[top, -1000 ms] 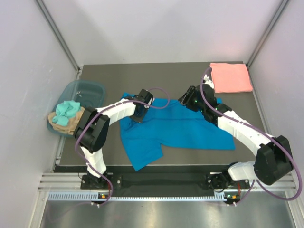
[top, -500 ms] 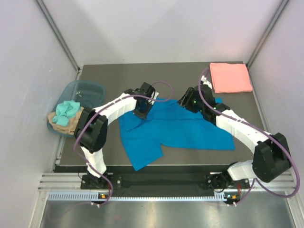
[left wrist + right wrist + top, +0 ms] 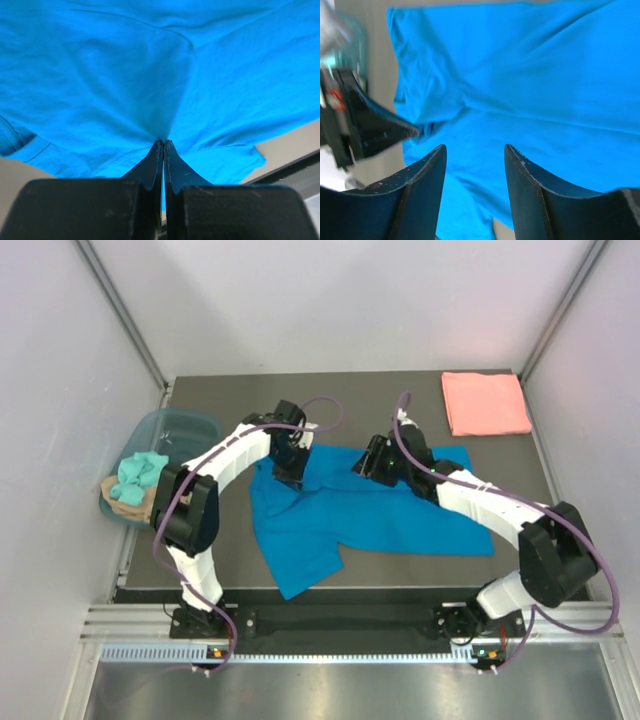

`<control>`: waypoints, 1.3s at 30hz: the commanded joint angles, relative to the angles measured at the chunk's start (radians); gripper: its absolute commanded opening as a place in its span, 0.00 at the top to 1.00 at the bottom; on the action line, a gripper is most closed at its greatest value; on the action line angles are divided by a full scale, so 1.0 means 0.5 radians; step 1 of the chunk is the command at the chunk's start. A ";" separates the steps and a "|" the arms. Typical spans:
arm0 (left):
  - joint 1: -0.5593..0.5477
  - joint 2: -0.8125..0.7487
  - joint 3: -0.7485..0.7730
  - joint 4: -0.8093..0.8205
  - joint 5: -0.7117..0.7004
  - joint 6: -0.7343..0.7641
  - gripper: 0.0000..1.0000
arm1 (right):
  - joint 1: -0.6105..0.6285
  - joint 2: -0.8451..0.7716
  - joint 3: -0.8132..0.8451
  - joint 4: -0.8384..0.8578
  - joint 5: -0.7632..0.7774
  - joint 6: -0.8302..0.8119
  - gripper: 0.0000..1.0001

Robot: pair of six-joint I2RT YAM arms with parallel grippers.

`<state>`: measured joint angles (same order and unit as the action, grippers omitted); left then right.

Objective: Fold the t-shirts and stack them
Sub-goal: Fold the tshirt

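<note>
The bright blue t-shirt [image 3: 370, 515] lies spread and rumpled across the middle of the dark table [image 3: 230, 395]. My left gripper [image 3: 287, 472] is shut on cloth inside its left part; in the left wrist view the fingertips pinch a peak of blue cloth [image 3: 125, 75] at the left gripper [image 3: 163, 143]. My right gripper [image 3: 364, 468] hangs open just above the shirt's back middle. Blue cloth [image 3: 545, 75] fills the gap at the right gripper [image 3: 475, 150], untouched. The salmon pink t-shirt [image 3: 486, 403] lies folded at the back right corner.
A translucent blue-grey tub [image 3: 185, 428] stands off the table's left edge, with teal cloth [image 3: 138, 472] and tan cloth [image 3: 128, 502] hanging over its near end. The left arm's fingers [image 3: 375, 131] show at the left of the right wrist view. Grey walls enclose three sides.
The left gripper has shut on the blue t-shirt's left part and risen a little with it. The right gripper has slid left over the shirt, still open.
</note>
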<state>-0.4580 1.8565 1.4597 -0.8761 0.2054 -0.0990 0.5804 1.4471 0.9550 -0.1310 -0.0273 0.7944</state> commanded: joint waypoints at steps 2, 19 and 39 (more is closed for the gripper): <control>0.100 0.015 0.075 -0.070 0.178 -0.084 1.00 | 0.167 0.164 -0.023 0.222 -0.123 0.074 0.49; 0.321 0.241 0.296 0.040 0.473 -0.342 1.00 | 0.523 0.615 -0.134 1.234 0.327 0.780 0.55; 0.382 0.334 0.342 -0.003 0.368 -0.320 1.00 | 0.695 0.852 0.240 0.812 0.772 1.148 0.60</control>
<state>-0.2752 2.0270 1.6028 -0.8795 0.3950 -0.2604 0.9073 1.8446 1.0004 0.3466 0.2886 1.2884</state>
